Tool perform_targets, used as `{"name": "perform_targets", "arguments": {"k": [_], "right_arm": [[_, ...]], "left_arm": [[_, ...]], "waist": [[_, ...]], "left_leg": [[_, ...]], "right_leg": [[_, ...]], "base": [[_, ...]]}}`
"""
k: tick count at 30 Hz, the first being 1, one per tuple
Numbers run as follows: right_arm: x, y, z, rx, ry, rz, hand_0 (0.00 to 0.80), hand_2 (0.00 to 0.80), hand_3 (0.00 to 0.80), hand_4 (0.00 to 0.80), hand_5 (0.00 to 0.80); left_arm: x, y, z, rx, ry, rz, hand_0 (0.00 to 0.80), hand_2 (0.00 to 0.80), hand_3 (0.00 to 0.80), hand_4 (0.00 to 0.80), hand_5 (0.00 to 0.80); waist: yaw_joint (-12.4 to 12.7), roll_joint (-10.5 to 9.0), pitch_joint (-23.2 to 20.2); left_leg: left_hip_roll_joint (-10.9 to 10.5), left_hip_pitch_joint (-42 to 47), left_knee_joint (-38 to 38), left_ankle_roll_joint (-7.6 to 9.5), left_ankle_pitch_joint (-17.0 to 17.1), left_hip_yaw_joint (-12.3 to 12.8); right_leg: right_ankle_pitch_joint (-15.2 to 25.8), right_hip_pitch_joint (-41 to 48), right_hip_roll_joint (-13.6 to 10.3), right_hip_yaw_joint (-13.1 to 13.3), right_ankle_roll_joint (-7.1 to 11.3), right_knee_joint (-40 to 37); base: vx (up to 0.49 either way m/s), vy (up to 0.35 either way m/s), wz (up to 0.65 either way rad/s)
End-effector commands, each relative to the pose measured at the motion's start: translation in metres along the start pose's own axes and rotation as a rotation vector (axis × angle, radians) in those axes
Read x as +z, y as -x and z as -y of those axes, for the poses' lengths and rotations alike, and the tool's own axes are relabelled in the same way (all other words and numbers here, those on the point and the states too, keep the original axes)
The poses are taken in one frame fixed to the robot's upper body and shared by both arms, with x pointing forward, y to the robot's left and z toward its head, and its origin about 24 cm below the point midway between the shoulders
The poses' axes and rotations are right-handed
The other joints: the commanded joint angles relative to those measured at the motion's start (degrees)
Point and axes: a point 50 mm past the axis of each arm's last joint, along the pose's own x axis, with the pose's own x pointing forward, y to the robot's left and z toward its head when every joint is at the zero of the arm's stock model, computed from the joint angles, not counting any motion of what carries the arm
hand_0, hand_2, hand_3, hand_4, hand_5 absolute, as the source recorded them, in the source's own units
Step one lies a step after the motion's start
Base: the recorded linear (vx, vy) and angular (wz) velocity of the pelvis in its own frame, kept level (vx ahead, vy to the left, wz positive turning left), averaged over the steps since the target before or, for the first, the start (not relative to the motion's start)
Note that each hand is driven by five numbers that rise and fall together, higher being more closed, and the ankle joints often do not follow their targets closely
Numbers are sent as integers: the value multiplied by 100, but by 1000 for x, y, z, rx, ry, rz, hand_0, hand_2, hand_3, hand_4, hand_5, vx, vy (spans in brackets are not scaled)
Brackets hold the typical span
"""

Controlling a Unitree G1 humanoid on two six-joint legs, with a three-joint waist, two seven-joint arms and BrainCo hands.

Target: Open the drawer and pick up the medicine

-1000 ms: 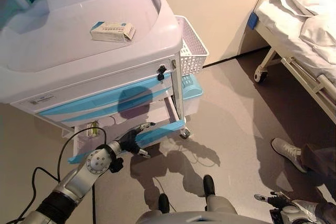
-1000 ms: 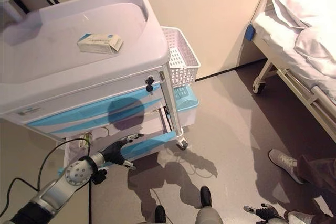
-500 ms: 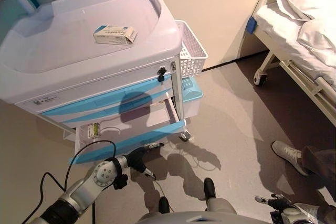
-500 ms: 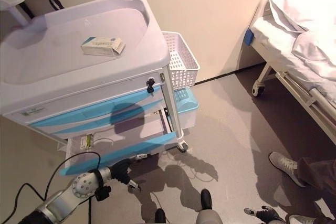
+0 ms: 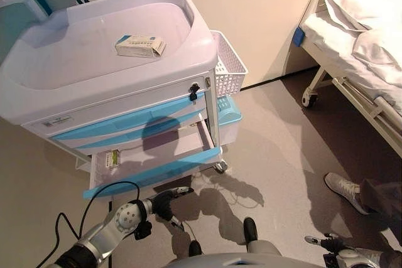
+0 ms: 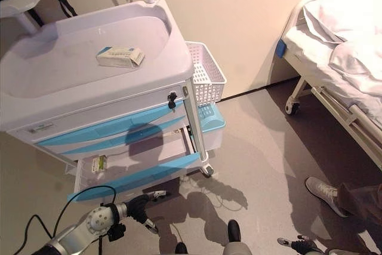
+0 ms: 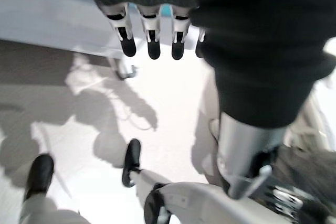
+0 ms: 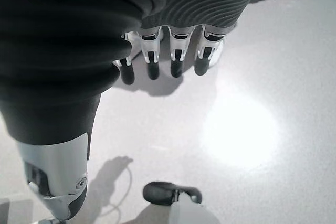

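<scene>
On cart top (image 5: 75, 61): medicine box (image 5: 141, 46); bed (image 5: 358, 42) right.

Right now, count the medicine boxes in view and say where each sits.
2: one medicine box lies on the cart top; a smaller packet lies in the open drawer. More may be hidden.

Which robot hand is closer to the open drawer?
Left. The left hand hangs just below the front of the open drawer, not touching it. The right hand is far off, low over the floor near a person's shoe.
</scene>
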Motion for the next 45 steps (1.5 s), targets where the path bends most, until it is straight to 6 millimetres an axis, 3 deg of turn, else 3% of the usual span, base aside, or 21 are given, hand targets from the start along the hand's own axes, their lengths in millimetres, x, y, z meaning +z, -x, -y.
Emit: {"name": "perform_targets", "arguments": {"k": [1, 7, 15, 36, 45], "right_arm": [[5, -1, -2, -9, -11, -5, 0, 0, 0, 0, 0], [8, -1, 2, -20, -2, 5, 0, 0, 0, 0, 0], [10, -1, 4, -27, 6, 12, 0, 0, 0, 0, 0], [8, -1, 3, -20, 26, 15, 0, 0, 0, 0, 0], [10, -1, 7, -25, 41, 30, 0, 0, 0, 0, 0]], "left_arm": [[7, -1, -32, 136, -80, 12, 0, 0, 0, 0, 0], [-14, -7, -51, 265, -81, -121, 0, 0, 0, 0, 0], [-24, -8, -72, 391, -68, -208, 0, 0, 0, 0, 0], [-31, 7, -105, 541, -104, -268, 0, 0, 0, 0, 0], [-35, 27, -140, 653, -133, -315, 0, 0, 0, 0, 0]], "waist": [[-124, -295, 262], [-155, -376, 305], [-180, -457, 311], [-192, -511, 283], [-239, -530, 320]], "left_leg": [[-245, -275, 69, 152, -141, -220], [-226, -374, 68, 135, -105, -198], [-216, -404, 69, 125, -99, -181], [-192, -351, 54, 103, -119, -162], [-178, -400, 52, 95, -97, -136]], "right_leg": [[-338, 148, -71, -141, 394, 86], [-305, 48, -59, -128, 392, 91], [-289, 11, -38, -110, 389, 95], [-300, 53, -26, -118, 384, 84], [-273, -23, -6, -96, 391, 86]], "base": [[0, 0, 0], [0, 0, 0], [0, 0, 0], [0, 0, 0], [-3, 1, 0]]}}
